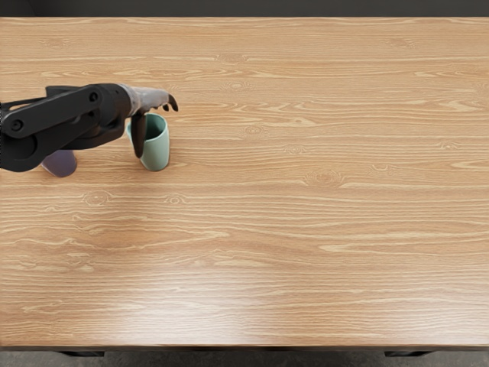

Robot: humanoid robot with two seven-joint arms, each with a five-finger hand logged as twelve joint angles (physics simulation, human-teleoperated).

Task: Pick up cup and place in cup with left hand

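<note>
The left hand [145, 99], open with fingers [173, 101] extended, is poised at the green cup [157, 148] on the worktop [306, 229], the purple cup [61, 163] partly hidden by the arm [65, 122]; this appears the grasping approach, next requiring thumb and fingers to close before lifting.

Item: left arm [65, 118], its base end cut off by my head view's left edge. Item: purple cup [63, 164], upper part and rim hidden from me by that arm. Item: green cup [157, 151], left side partly covered by the thumb [140, 138]; inner bottom hidden. Item: left hand [157, 128], palm turned out of my sight, fingers overlapping, too small for me to count; contact with the green cup, cannot tell. Item: counter [306, 229], both ends cropped by the side edges.
</note>
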